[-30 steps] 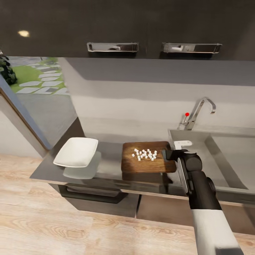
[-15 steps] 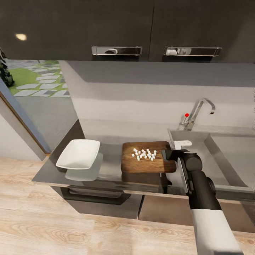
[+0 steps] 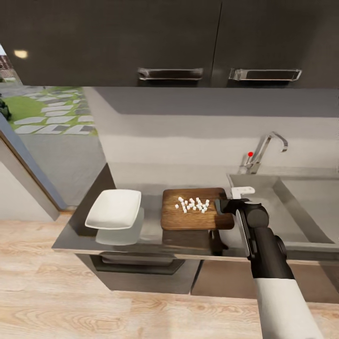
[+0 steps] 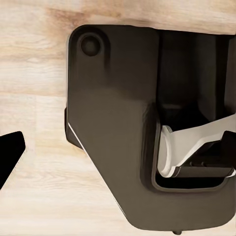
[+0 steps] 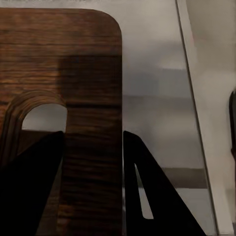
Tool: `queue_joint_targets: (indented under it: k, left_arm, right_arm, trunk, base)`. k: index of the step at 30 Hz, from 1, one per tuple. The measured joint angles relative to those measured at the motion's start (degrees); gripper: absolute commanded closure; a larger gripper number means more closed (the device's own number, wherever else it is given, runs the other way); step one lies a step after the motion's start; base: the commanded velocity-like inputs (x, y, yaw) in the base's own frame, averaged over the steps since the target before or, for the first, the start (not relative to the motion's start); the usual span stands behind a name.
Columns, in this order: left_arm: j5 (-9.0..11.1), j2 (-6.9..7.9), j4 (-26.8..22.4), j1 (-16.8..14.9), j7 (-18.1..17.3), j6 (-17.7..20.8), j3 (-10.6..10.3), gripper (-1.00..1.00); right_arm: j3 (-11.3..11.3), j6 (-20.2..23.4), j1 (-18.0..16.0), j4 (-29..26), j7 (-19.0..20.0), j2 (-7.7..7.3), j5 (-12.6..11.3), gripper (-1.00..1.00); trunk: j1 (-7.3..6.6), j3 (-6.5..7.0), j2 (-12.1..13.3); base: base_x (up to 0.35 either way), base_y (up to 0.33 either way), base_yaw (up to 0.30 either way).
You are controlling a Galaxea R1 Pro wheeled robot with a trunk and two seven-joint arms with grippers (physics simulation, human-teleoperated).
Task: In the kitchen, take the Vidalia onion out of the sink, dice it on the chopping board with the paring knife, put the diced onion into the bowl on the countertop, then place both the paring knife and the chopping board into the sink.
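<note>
Right claw: I am clamping it on the right end of the chopping board; in the right wrist view one dark finger is passing through the oval slot and the other is sitting outside the board's end edge, with the strip of wood between them.
Right arm: I am reaching it forward from the near right, dark at the wrist and white nearer my body.
Chopping board: it is hanging lifted above the table, roughly level, with its dark shadow lying on the grey top underneath.
Diced onion: small white cubes are sitting in a loose cluster on the middle of the board, toward its far side.
Bowl: white and squarish, it is sitting to the left of the board, near it but apart, and looking empty.
Sink: the grey basin is lying just right of the board, with the chrome tap and its red knob at the far edge.
White piece: a small pale object is lying at the sink's left rim, just beyond my claw; I cannot tell what it is.
Left claw: two dark fingertips are showing wide apart, one over the light wood floor and one over my dark base.
</note>
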Motion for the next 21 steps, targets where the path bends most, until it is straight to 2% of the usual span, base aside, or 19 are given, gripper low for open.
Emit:
queue_joint_targets:
  k: [5,12,21]
  left_arm:
    - [0.00,0.00,0.00,0.00,0.00,0.00,0.00,-1.00]
    - [0.00,0.00,-0.02,0.00,0.00,0.01,0.00,-1.00]
    - [0.00,0.00,0.02,0.00,0.00,-0.01,-0.02,-1.00]
  right_arm:
    - [-0.01,0.00,0.00,0.00,-0.01,0.00,0.30,1.00]
    - [0.00,-0.01,0.00,0.00,-0.01,-0.02,0.14,1.00]
    - [0.25,0.00,0.00,0.00,-0.01,0.00,0.22,1.00]
  trunk:
    - [0.00,0.41,0.00]
    - [0.00,1.00,0.00]
    - [0.00,1.48,0.00]
  base:
    - [0.000,0.070,-0.083]
    - [0.000,0.229,-0.080]
    - [0.000,0.022,-0.033]
